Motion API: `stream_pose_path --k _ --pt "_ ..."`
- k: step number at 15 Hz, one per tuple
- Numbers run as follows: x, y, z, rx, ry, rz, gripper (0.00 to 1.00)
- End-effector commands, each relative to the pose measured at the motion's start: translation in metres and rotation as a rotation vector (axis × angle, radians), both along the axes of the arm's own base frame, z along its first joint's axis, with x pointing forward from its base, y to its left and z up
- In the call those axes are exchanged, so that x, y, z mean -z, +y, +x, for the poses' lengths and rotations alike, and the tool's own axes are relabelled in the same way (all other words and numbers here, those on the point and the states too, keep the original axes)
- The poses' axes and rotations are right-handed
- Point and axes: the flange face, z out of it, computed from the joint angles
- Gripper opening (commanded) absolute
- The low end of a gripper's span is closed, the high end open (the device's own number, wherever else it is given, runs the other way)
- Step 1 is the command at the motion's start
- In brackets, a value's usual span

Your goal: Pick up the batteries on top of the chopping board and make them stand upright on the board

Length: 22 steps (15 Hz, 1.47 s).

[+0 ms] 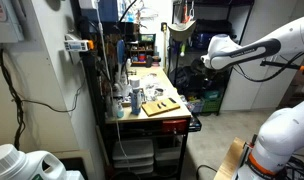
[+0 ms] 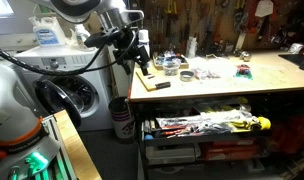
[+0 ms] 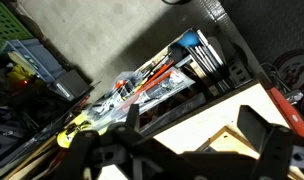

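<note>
The chopping board (image 1: 160, 105) is a pale tan wooden rectangle at the near end of the workbench; it also shows in an exterior view (image 2: 147, 79) at the table's left end. A corner of it shows in the wrist view (image 3: 230, 141). Small dark batteries (image 1: 167, 103) lie flat on it; one dark slim piece (image 2: 161, 86) lies at the board's edge. My gripper (image 3: 192, 122) is open and empty, above and off the table's end by the board. It also shows in both exterior views (image 1: 204, 63) (image 2: 142, 52).
Bottles and cans (image 1: 132, 96) stand beside the board. Bowls and small items (image 2: 188, 72) lie further along the yellowish tabletop (image 2: 232, 88). A tool drawer (image 2: 207, 125) sits under the table, and a washing machine (image 2: 77, 88) stands next to its end.
</note>
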Motion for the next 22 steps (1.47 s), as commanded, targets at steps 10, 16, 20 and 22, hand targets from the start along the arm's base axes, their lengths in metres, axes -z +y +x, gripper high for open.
stream_pose_path --k 10,16,20,22 --pt "-0.002 0.043 0.097 0.066 0.162 0.195 1.00" --pt "0.037 0.063 0.177 0.163 0.309 0.281 1.00" --pt "0.067 0.068 0.215 0.204 0.339 0.367 1.00" --pt "0.065 0.071 0.206 0.173 0.319 0.341 1.00"
